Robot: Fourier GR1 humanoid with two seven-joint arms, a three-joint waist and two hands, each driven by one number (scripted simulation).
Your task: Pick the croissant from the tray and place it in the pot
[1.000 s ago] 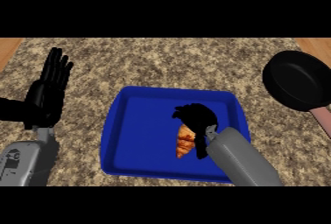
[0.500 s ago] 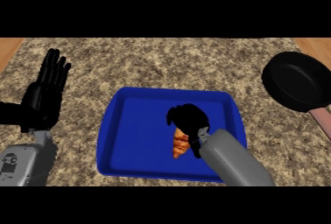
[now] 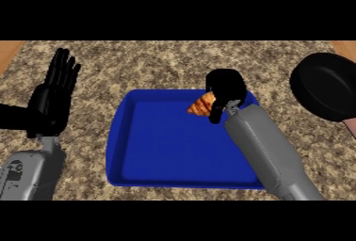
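Observation:
A golden-brown croissant (image 3: 201,104) is held above the far edge of the blue tray (image 3: 160,150), lifted off its floor. My right hand (image 3: 226,89) is shut on the croissant, fingers curled round it and hiding much of it. The black pot (image 3: 325,92) sits at the right edge of the counter, to the right of that hand, with a pinkish handle at its lower side. My left hand (image 3: 54,96) rests open at the left, fingers pointing up, apart from the tray.
The speckled stone counter (image 3: 153,66) stretches around the tray. Wooden strips (image 3: 8,52) show at the far left and far right corners. My grey right forearm (image 3: 268,150) crosses the tray's right side.
My right hand has closed on the croissant and risen with it, moving up and to the right toward the tray's far edge. The left hand has stayed put.

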